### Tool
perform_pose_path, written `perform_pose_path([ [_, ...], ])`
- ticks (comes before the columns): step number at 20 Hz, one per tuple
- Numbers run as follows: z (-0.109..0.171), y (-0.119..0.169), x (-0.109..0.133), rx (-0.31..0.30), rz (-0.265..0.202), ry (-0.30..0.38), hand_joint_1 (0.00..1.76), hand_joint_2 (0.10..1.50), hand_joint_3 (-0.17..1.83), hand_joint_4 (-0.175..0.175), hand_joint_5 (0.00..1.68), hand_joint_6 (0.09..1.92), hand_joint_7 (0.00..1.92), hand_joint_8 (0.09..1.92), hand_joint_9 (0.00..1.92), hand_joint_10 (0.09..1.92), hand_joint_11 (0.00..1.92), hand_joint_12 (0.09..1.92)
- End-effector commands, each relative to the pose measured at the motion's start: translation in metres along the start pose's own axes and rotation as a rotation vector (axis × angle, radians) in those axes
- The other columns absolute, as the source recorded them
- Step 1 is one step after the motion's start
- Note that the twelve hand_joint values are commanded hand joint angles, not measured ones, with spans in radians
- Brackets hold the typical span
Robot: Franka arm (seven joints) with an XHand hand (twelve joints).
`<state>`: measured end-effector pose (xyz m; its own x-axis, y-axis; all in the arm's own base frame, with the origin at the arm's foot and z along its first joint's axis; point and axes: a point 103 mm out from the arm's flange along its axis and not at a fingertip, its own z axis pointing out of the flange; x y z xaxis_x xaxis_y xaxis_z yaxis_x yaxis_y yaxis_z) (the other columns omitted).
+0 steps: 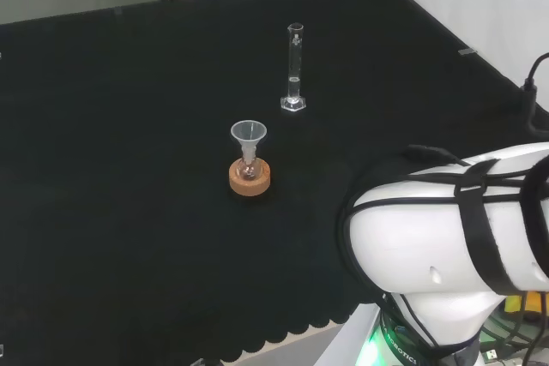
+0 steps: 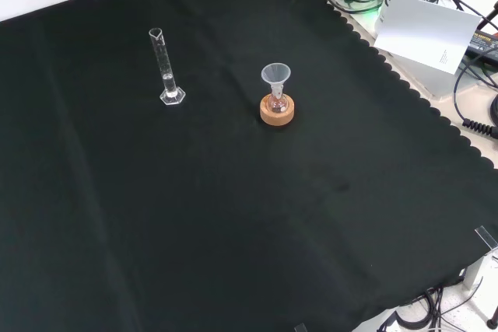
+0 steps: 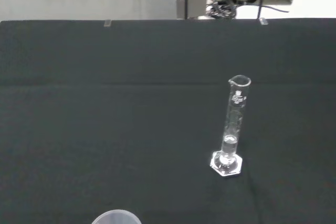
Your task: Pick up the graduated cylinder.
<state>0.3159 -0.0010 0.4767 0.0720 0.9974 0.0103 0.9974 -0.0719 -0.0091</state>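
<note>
The funnel (image 3: 116, 217) is cut off by the wrist view's edge.

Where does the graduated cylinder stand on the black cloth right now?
The graduated cylinder stands upright on the black cloth, untouched. In the front view it is left of, and apart from, the funnel in its cork ring.

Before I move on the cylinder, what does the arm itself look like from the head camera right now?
In the head view the arm is a big, rounded, glossy white link at the lower right. Black straps and thin black cables wrap over it, and another black cable loops in at the right edge. Below it the base glows green.
</note>
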Motion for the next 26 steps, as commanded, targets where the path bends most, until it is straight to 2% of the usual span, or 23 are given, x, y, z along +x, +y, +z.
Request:
perform_pose_path([
  [1,0.018,0.008,-0.012,0.023,0.067,0.001,0.08,1.37,0.03,-0.016,0.29,0.09,0.04,0.53,0.47,0.09,0.17,1.35],
  [9,0.058,0.032,-0.04,0.049,0.099,0.036,0.09,1.36,0.03,-0.017,0.29,0.09,0.04,0.53,0.47,0.09,0.17,1.35],
  [13,0.084,0.059,-0.064,0.055,0.098,0.077,0.11,1.35,0.02,-0.018,0.29,0.09,0.05,0.52,0.48,0.09,0.17,1.35],
  [19,0.116,0.1,-0.089,0.016,0.062,0.102,0.14,1.33,0.02,-0.023,0.3,0.09,0.07,0.53,0.49,0.09,0.18,1.35],
  [26,0.151,0.143,-0.098,0.012,0.011,0.146,0.24,1.28,-0.01,-0.03,0.31,0.09,0.12,0.57,0.5,0.15,0.19,1.36],
])
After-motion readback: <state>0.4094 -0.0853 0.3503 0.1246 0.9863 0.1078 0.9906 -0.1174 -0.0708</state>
